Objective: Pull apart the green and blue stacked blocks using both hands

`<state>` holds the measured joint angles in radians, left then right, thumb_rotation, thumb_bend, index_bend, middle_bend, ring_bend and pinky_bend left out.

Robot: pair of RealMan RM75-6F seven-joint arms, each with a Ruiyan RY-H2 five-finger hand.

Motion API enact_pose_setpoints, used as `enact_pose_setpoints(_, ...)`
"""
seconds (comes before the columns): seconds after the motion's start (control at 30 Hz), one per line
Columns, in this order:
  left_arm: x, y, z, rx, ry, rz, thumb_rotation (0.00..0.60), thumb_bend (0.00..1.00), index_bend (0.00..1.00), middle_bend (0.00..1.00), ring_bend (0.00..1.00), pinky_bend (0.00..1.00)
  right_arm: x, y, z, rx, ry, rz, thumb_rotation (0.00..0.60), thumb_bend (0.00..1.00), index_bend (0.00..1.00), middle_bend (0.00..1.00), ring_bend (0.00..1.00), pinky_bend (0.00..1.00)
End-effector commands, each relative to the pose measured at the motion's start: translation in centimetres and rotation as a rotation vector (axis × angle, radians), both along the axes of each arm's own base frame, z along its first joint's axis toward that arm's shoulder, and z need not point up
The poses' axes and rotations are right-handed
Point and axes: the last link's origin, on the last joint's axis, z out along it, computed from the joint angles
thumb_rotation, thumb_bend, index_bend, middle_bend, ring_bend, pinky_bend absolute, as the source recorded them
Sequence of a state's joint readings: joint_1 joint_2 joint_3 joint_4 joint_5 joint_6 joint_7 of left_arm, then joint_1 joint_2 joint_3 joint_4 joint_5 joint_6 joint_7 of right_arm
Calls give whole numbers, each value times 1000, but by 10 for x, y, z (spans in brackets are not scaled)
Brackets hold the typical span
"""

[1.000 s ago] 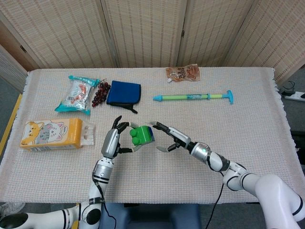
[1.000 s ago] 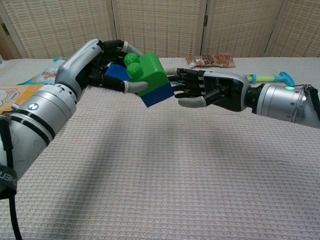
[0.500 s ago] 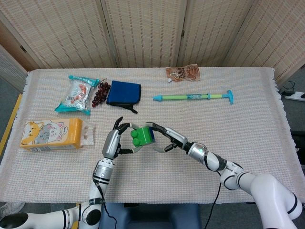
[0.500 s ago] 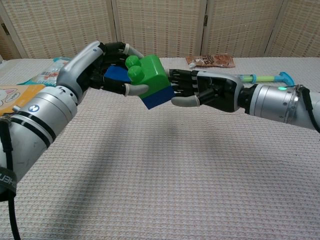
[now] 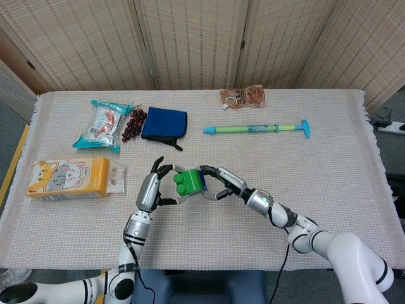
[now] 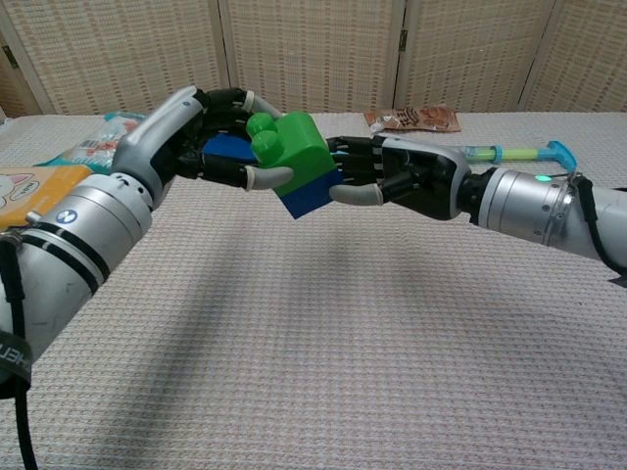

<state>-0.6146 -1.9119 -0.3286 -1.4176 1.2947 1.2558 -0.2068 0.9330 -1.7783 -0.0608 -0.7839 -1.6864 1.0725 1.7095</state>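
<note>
The green block point(image 6: 299, 145) sits stacked on the blue block point(image 6: 312, 196), tilted and held above the table. My left hand point(image 6: 186, 137) grips the stack's left end, fingers curled around the green studs. My right hand point(image 6: 407, 176) comes in from the right. Its fingers lie against the blue block's far side and its thumb against the blue block's end. In the head view the green block point(image 5: 188, 180) shows between my left hand point(image 5: 152, 187) and my right hand point(image 5: 224, 183), with only a sliver of the blue block point(image 5: 203, 184) visible.
Far side of the table holds a blue pouch point(image 5: 164, 124), grapes point(image 5: 133, 124), a snack packet point(image 5: 102, 125), a brown sachet point(image 5: 242, 96) and a green-blue pump tool point(image 5: 256, 129). A yellow cat-print box point(image 5: 69, 177) lies at the left.
My right hand has moved left from a small gap to contact with the stack's right end, fingers wrapping around it. My left hand and the blocks have stayed nearly still.
</note>
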Motion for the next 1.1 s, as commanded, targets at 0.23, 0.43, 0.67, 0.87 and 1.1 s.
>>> enact_pose_setpoints(0.23,0,2,2,2,-9,2,600,564,520,822,338,0,1,-2,-3,-27,-22,-12,600,397,546,392,332,88)
enact_pose_setpoints(0.43,0,2,3,5,-14,4,600,564,520,822,338,0,1,0,-6,-32,-15,-10,600,397,611,441,374,167)
enact_pose_setpoints(0.67,2,4,7,17,-33,-1,600,565,520,823,338,0,-3,0,-9,-42,3,-18,600,397,642,464,397,194)
enact_pose_setpoints(0.87,3,8,12,32,-41,-5,600,564,520,822,338,0,-8,0,-10,-45,23,-21,600,397,649,469,400,202)
enact_pose_setpoints(1.1,4,10,15,37,-46,-7,600,564,520,823,339,0,-11,-2,-5,-70,36,-16,600,397,650,469,400,202)
